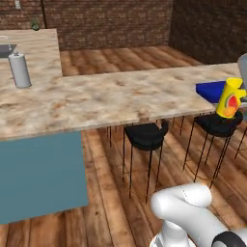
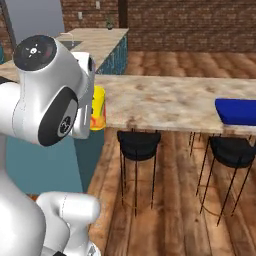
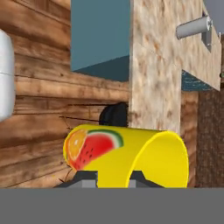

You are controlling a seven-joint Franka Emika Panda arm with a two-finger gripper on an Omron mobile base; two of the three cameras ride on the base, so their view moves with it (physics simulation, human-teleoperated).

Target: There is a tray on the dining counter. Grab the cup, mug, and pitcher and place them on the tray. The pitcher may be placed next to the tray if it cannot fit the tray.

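Note:
My gripper (image 3: 113, 180) is shut on the yellow pitcher (image 3: 127, 155), which bears a watermelon and orange picture; the dark fingertips (image 3: 83, 179) grip its handle. The pitcher (image 1: 230, 99) hangs in the air on the stool side of the dining counter (image 1: 120, 96), off its front edge. In the right base view the pitcher (image 2: 98, 107) is partly hidden behind my arm. The blue tray (image 2: 237, 111) lies on the counter well to the right of it. From the left base camera the tray (image 1: 211, 89) peeks out just behind the pitcher. Mug and cup are out of view.
Black bar stools (image 1: 146, 136) (image 1: 219, 124) stand under the counter's front edge. A grey cylindrical canister (image 1: 19, 70) stands on the counter's far left, near a sink (image 1: 6, 48). Teal cabinet panels (image 1: 41, 176) carry the left part. Wooden floor spreads below.

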